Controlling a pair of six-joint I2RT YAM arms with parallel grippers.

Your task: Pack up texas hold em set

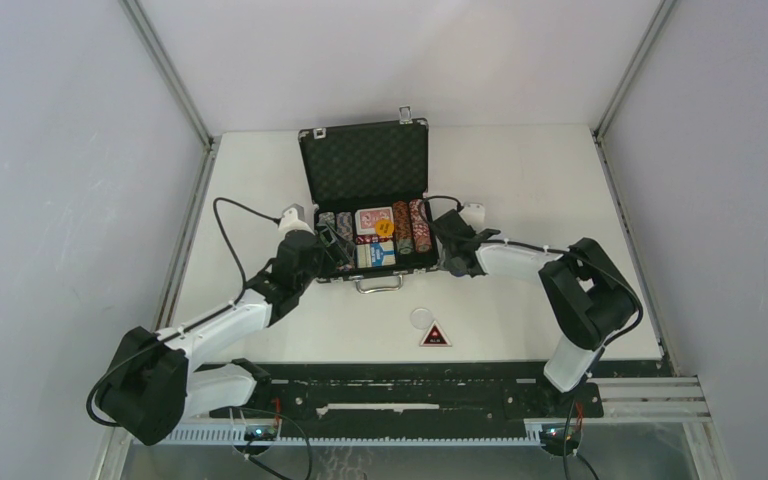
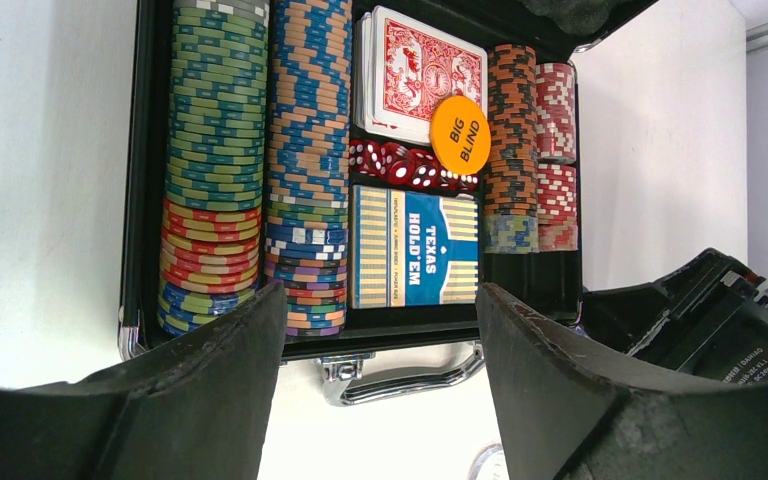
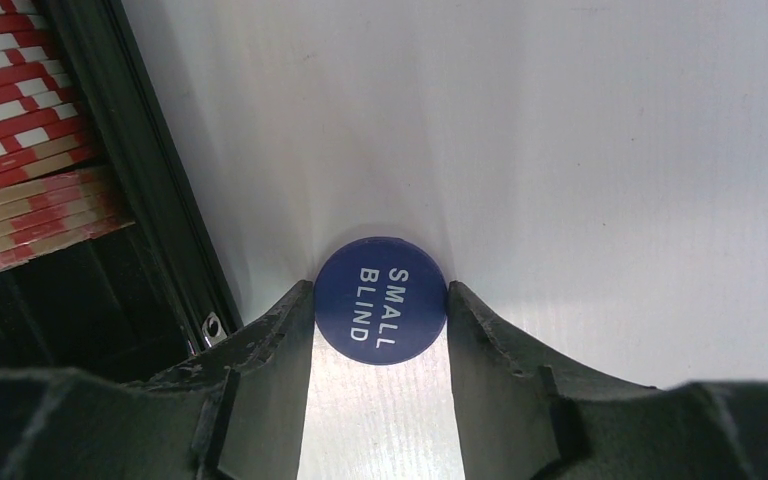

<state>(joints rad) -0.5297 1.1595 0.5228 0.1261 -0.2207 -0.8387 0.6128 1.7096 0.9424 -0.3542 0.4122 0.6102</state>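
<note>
Above the table (image 1: 520,190), the overhead camera shows the briefcase (image 1: 365,165) open at the middle, its lid standing up on the far side and its handle toward the arms. The left gripper (image 1: 328,243) sits at the case's front-left corner. The right gripper (image 1: 448,250) is just off its right wall. A pale disc (image 1: 423,318) lies loose on the table nearer the arm bases.

From the left wrist, the left jaws stand wide apart and hold nothing. Beyond them the tray looks nearly full. It holds chip stacks (image 2: 210,150) in rows, the red deck (image 2: 415,70) with the orange Big Blind token (image 2: 460,134) lying partly on it, red dice (image 2: 405,165) and the blue deck (image 2: 415,248).

From the right wrist, the right gripper's fingers (image 3: 280,330) press against opposite edges of the blue Small Blind token (image 3: 380,300). The token lies flat on the table just outside the case wall (image 3: 150,200). It looks clamped but not yet lifted, and being round it has no long axis to line up with. The case lies to the robot's left of the token, so the right arm is the nearer one. The coming move probably calls for a lift and a short carry leftward over the wall into the tray.
</note>
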